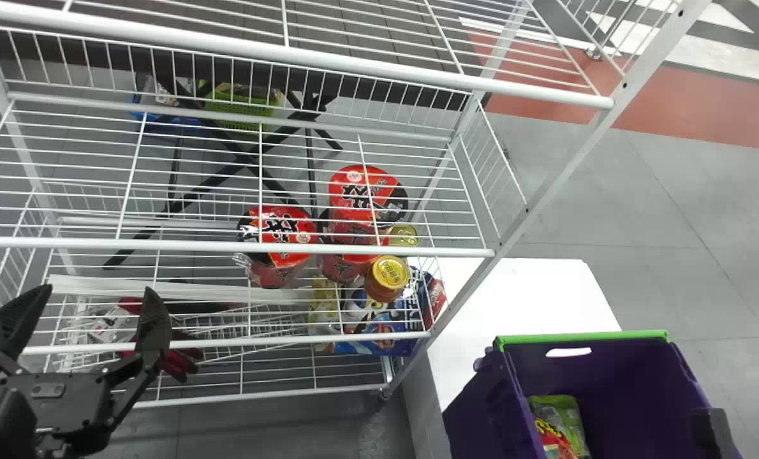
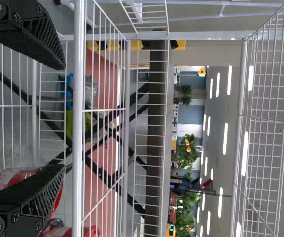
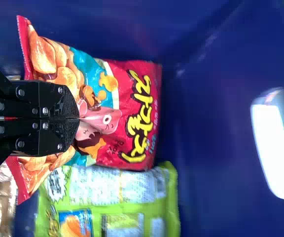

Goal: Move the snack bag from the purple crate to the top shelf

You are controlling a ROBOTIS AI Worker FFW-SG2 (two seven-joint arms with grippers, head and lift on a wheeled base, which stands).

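Snack bag (image 3: 144, 98), nipped in the right pincer (image 3: 79, 118) down in the crate (image 1: 615, 376), looked caught to me, but the lift to the top shelf (image 1: 354, 65) lay ahead, and the left pincer (image 1: 97, 292) gaped.

Bright — ceiling strips (image 2: 225, 138) glowing, tabletop (image 1: 526, 293) blown-out

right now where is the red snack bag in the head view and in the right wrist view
Head view: red snack bag at lower right, inside the purple crate.
Right wrist view: pinched by the right gripper.
Shared landmark: the green snack bag, right beside it in both.
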